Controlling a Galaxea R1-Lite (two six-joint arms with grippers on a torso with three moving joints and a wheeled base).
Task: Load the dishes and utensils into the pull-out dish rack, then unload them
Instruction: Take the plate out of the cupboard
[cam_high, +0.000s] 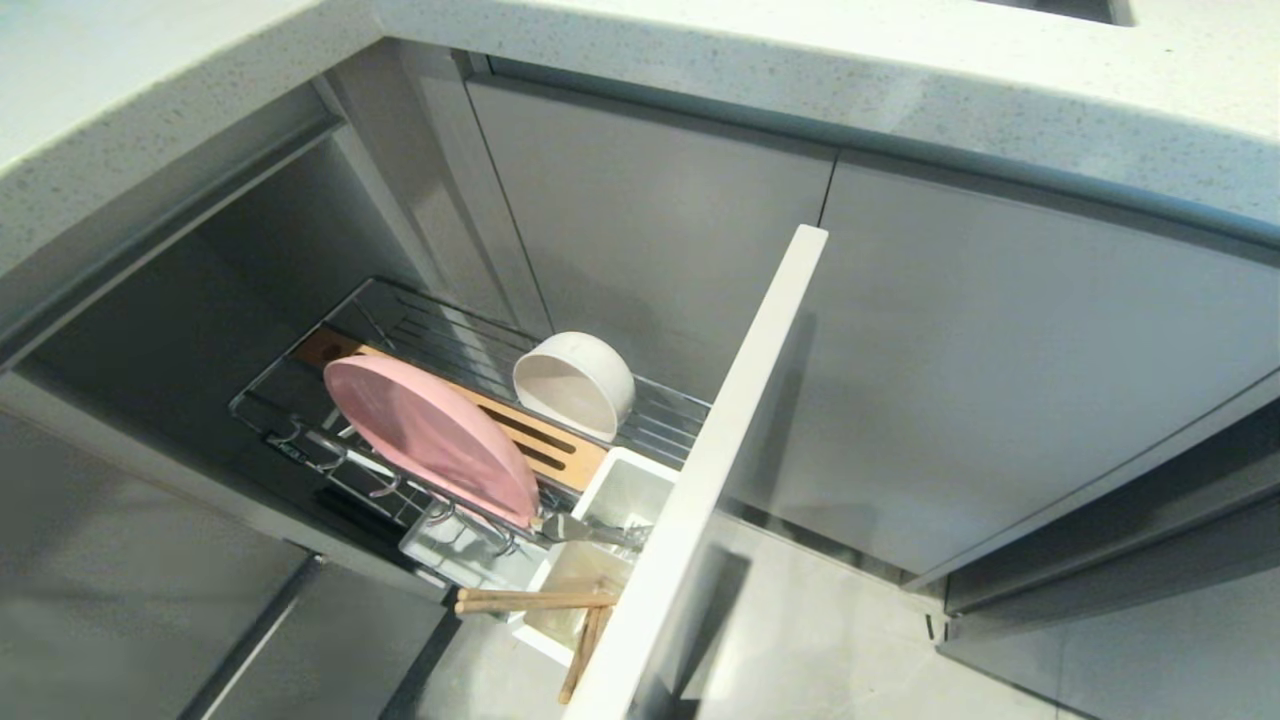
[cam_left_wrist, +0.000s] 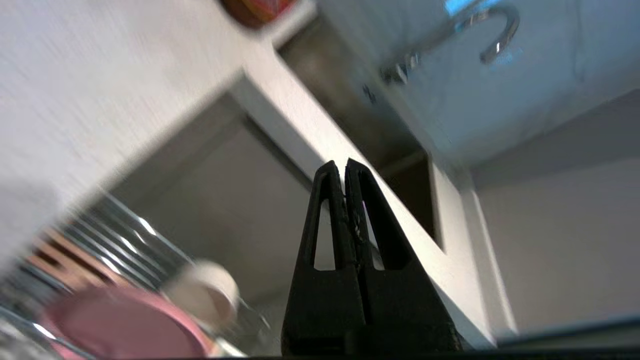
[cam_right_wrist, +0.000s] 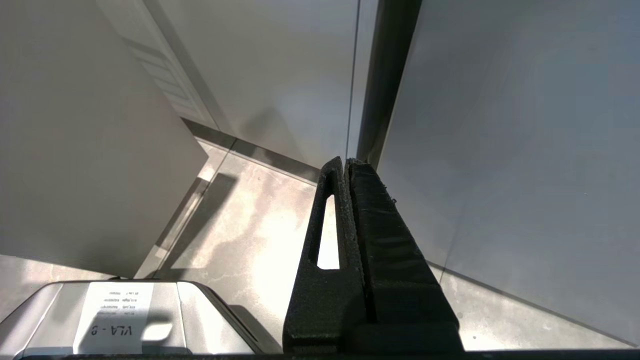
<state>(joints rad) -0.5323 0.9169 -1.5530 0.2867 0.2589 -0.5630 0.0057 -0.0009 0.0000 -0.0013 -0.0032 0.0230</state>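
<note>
With the pull-out dish rack (cam_high: 470, 375) drawn out of the cabinet and fully stocked, loading judged complete; unloading judged not yet begun.

Rack contents:
- Salmon-pink plate (cam_high: 430, 435): on edge, leaning in the chrome wire holders at the near side of the basket, beside the slotted wooden strip (cam_high: 520, 430).
- White bowl (cam_high: 573, 384): tipped on its side on the wires beyond the strip, mouth toward the plate.
- White cutlery caddy (cam_high: 610, 500), against the tall pale front panel (cam_high: 720, 470): spoon (cam_high: 590, 532) lying across the rim; chopsticks (cam_high: 540, 600) crossed over the nearest compartment, ends projecting past the caddy wall.

Grippers:
- Left gripper (cam_left_wrist: 345, 167): fingers pressed together, nothing held; near the rack, with plate and bowl visible close below in its wrist view. No contact yet.
- Right gripper (cam_right_wrist: 345, 162): fingers together, empty; parked low beside grey cabinet doors (cam_right_wrist: 500, 150), above the floor (cam_right_wrist: 240, 225).

Remaining: removal of plate, bowl, spoon and chopsticks.
</note>
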